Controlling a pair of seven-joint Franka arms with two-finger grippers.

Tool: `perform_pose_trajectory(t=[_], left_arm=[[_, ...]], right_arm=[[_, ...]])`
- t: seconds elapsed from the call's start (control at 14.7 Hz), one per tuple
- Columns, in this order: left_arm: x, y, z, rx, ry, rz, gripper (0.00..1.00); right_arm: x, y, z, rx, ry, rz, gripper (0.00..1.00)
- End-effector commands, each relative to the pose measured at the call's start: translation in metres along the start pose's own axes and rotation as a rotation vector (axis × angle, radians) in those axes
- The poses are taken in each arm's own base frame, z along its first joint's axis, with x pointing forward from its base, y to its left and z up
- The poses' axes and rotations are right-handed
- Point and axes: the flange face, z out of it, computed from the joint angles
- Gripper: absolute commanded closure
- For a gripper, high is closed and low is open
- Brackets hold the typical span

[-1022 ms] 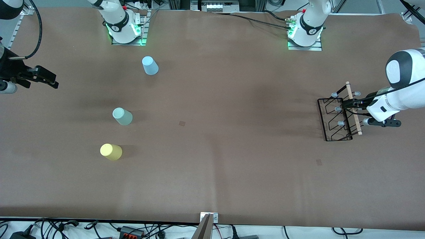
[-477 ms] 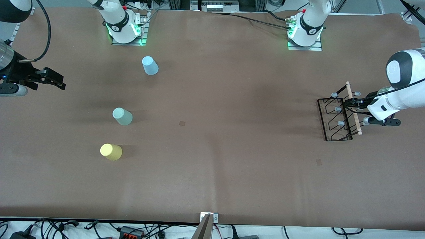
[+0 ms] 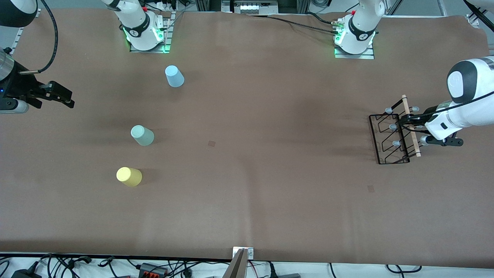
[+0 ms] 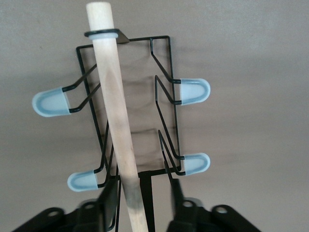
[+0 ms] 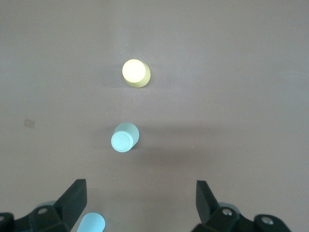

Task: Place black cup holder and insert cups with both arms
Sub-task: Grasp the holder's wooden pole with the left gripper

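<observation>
At frame right, left end effector (image 3: 405,124) has narrowed around holder (image 3: 389,139) rod; we expect lift. Right end effector (image 3: 58,96) waits open.

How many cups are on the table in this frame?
3, all upside down toward the right arm's end: the light blue cup farthest from the front camera, the mint green cup in the middle, the yellow cup nearest. None appear hidden.
</observation>
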Motion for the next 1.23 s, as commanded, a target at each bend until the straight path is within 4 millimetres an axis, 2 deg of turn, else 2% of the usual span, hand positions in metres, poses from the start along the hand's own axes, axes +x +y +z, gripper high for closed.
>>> perform_pose_trajectory(t=[0.0, 0.14, 0.27, 0.48, 0.68, 0.82, 0.95, 1.09, 1.16], left_arm=[[0.000, -0.002, 0.000, 0.002, 0.013, 0.008, 0.77], [0.000, -0.002, 0.000, 0.003, 0.013, 0.010, 0.85], [0.000, -0.001, -0.001, 0.002, 0.014, 0.013, 0.97], [0.002, 0.002, -0.008, -0.006, 0.020, 0.011, 0.99], [0.010, 0.012, -0.040, -0.011, 0.014, -0.020, 0.99], [0.018, 0.038, -0.066, -0.029, -0.026, -0.022, 1.00], [0.024, 0.061, -0.083, -0.039, -0.041, -0.026, 1.00], [0.023, 0.092, -0.093, -0.075, -0.072, -0.040, 1.00], [0.023, 0.120, -0.100, -0.092, -0.085, -0.050, 1.00]], right_arm=[[-0.002, 0.010, -0.005, 0.009, 0.008, 0.025, 0.00], [-0.003, 0.025, -0.007, 0.009, 0.011, 0.048, 0.00], [-0.002, 0.029, -0.008, 0.009, 0.016, 0.058, 0.00], [0.001, 0.028, -0.020, 0.007, 0.040, 0.057, 0.00], [0.010, 0.028, -0.022, 0.008, 0.050, 0.047, 0.00], [0.010, 0.028, -0.023, 0.008, 0.053, 0.048, 0.00], [0.011, 0.027, -0.021, 0.010, 0.048, 0.052, 0.00], [0.012, 0.027, -0.019, 0.010, 0.045, 0.053, 0.00], [0.012, 0.028, -0.019, 0.010, 0.045, 0.053, 0.00]])
